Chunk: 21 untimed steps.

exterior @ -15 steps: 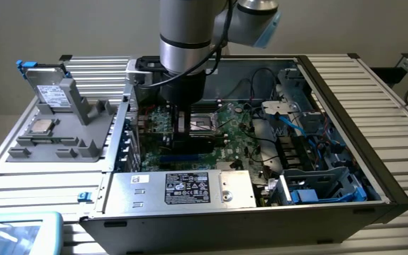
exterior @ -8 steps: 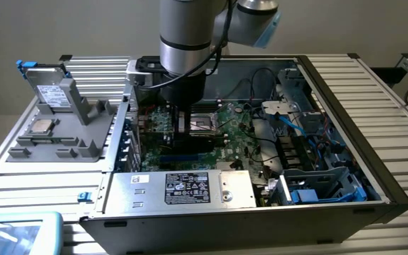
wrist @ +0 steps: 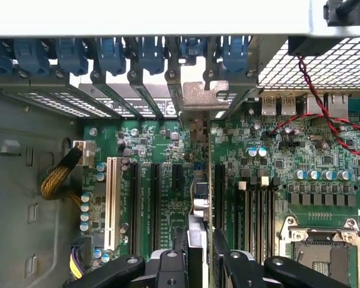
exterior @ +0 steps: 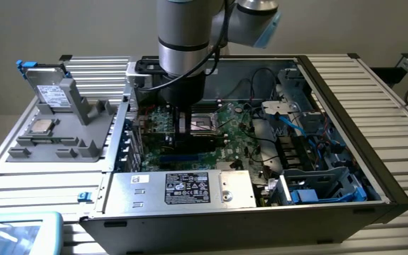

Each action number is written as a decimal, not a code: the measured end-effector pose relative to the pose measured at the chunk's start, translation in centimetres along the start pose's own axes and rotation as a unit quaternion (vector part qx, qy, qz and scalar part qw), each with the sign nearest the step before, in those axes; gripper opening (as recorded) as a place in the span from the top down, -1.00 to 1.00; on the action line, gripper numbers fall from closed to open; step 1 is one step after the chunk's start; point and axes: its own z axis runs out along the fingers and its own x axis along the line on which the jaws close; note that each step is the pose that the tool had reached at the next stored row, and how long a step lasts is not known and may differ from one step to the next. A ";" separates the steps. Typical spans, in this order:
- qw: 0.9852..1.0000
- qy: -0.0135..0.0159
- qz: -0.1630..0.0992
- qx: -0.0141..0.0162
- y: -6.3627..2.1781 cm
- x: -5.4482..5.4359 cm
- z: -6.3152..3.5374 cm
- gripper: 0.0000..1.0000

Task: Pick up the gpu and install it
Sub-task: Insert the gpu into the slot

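Observation:
My gripper (wrist: 199,243) is shut on the gpu (wrist: 198,198), which I see edge-on as a thin card standing upright between the two black fingers (wrist: 179,255). Its silver end bracket (wrist: 201,96) reaches the rear slot openings under the blue latches (wrist: 192,51). The card stands over the green motherboard (wrist: 150,150), in line with the black expansion slots (wrist: 155,204), between them and the memory slots. I cannot tell whether its edge touches a slot. In the exterior view the gripper (exterior: 188,135) is low inside the open computer case (exterior: 346,133).
A silver labelled power supply box (exterior: 189,188) lies at the case front, with a blue drive cage (exterior: 324,188) beside it. On the exterior view's left stands a grey fixture (exterior: 69,133) with a drive (exterior: 51,93). The CPU socket (wrist: 321,252), red-black wires (wrist: 324,114) and yellow cables (wrist: 57,180) lie close.

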 end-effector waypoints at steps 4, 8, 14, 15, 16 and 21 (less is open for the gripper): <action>1.000 -0.005 0.000 0.001 0.06 0.0 0.02 0.45; 1.000 -0.008 -0.001 0.001 0.12 0.1 0.17 0.45; 1.000 -0.008 -0.001 0.002 0.12 0.3 0.23 0.45; 1.000 -0.008 -0.001 0.002 0.12 0.3 0.23 0.45; 1.000 -0.008 -0.001 0.002 0.12 0.3 0.23 0.45; 1.000 -0.008 -0.001 0.002 0.32 0.3 0.23 0.45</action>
